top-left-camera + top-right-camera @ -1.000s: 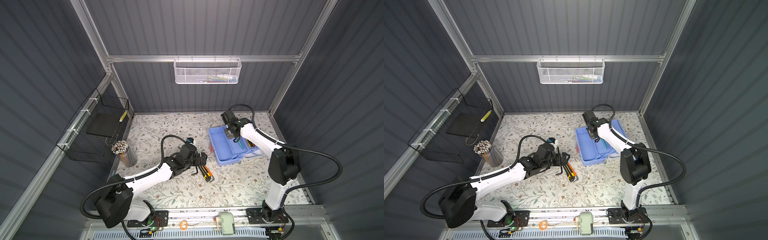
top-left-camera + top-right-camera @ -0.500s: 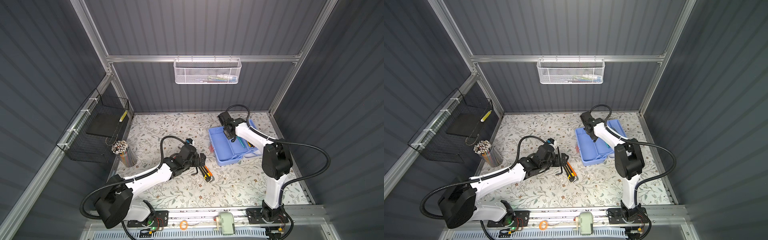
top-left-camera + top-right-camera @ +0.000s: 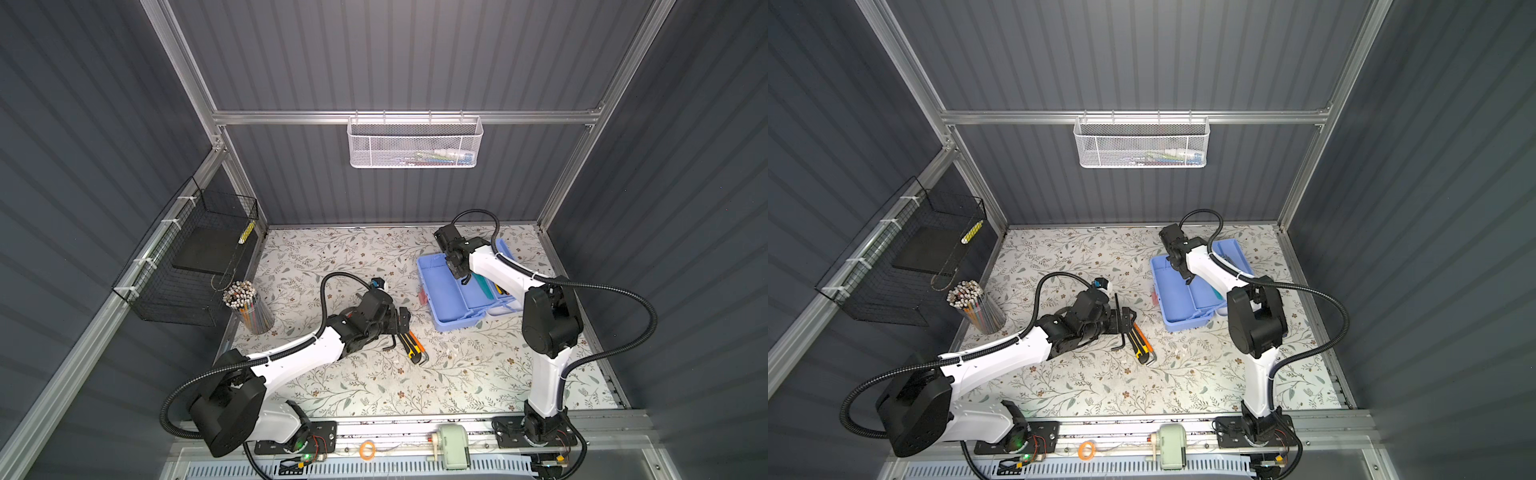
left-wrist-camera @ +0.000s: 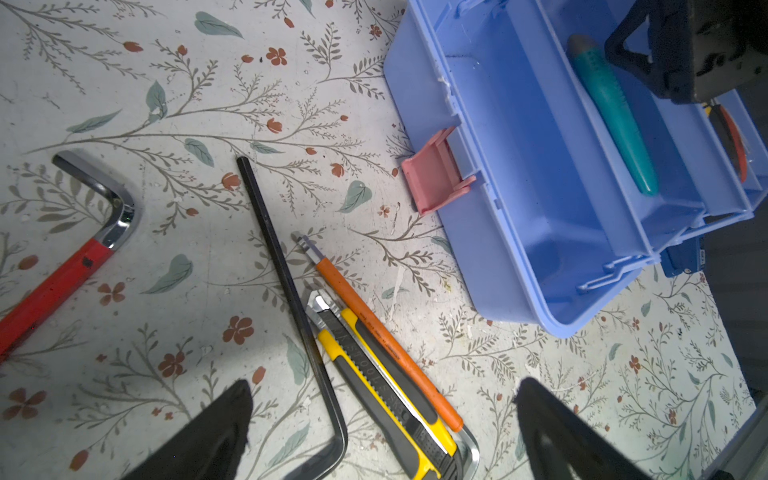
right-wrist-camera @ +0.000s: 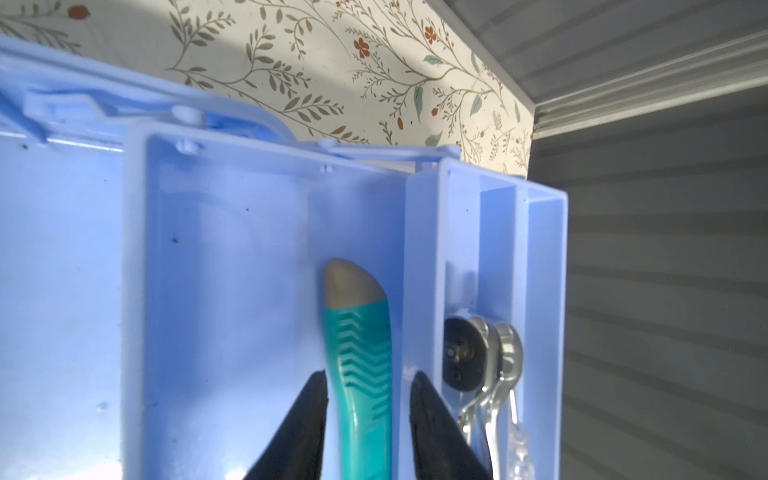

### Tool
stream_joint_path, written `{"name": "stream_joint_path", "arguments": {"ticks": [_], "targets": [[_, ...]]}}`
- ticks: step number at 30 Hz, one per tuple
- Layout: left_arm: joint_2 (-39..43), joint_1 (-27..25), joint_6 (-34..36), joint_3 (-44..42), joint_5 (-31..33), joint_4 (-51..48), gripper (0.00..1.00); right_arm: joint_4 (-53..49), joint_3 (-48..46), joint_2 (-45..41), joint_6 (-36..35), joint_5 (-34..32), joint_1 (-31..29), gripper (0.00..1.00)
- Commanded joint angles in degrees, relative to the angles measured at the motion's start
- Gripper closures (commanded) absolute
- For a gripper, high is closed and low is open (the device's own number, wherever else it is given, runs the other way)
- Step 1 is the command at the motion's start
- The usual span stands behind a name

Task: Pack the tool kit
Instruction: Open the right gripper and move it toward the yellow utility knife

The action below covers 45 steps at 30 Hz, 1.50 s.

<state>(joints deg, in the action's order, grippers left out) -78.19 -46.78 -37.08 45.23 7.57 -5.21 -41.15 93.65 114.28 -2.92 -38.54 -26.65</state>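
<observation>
The tool kit [image 3: 440,291] [image 3: 1177,299] stands open at the back right, a light blue box with fold-out trays and a pink latch [image 4: 434,176]. My right gripper [image 5: 369,376] [image 3: 465,278] is open, its jaws astride a teal utility knife [image 5: 361,345] that lies in a tray. Two ratchets [image 5: 478,353] lie in the neighbouring tray. My left gripper [image 4: 384,386] [image 3: 401,320] is wide open well above a yellow utility knife [image 4: 374,374] [image 3: 411,343]. An orange-handled hex key [image 4: 386,345] and a black hex key [image 4: 282,270] lie beside that knife. A red-handled hex key [image 4: 62,278] lies further off.
A white mesh basket [image 3: 415,143] hangs on the back wall and a black wire basket [image 3: 195,257] on the left wall. A cup of pencils [image 3: 249,307] stands at the left edge. A green sharpener [image 3: 453,446] sits on the front rail.
My right gripper's jaws have parted around the teal knife in the tray, and that arm's elbow has swung left. The left arm has hardly moved.
</observation>
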Motion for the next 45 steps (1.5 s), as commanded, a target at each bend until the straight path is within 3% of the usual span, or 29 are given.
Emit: {"name": "stream_joint_path", "arguments": {"ticks": [1,5,16,22,30,34,39,45], "targets": [[1.2,0.2,0.2,-0.9,0.8,-1.4,0.0,-0.9,0.0,0.2,1.6,-0.1,-0.4,0.62],[1.1,0.2,0.0,-1.2,1.0,-1.6,0.0,-1.4,-0.4,-1.3,3.0,1.0,-0.6,0.57],[1.7,0.2,-1.8,-2.0,2.6,-3.1,0.0,-0.6,-3.4,-9.8,8.5,8.5,-0.6,0.21],[2.6,0.3,-1.7,-2.0,5.0,-4.7,0.0,4.2,-10.8,-18.2,11.0,12.1,-1.4,0.01],[5.0,3.5,-2.4,-2.4,8.8,-9.2,0.0,6.9,-21.3,-28.2,17.6,14.1,-6.8,0.01],[7.6,7.6,-3.5,-4.0,9.1,-11.1,0.0,9.1,-26.9,-31.7,22.1,15.1,-12.7,0.01],[10.5,10.0,-4.6,-5.1,12.6,-14.0,0.0,11.2,-30.8,-32.3,27.2,17.3,-20.7,0.04],[12.8,13.2,-5.9,-5.0,17.7,-20.1,0.0,11.9,-31.3,-26.8,29.5,20.3,-28.4,0.11]]}}
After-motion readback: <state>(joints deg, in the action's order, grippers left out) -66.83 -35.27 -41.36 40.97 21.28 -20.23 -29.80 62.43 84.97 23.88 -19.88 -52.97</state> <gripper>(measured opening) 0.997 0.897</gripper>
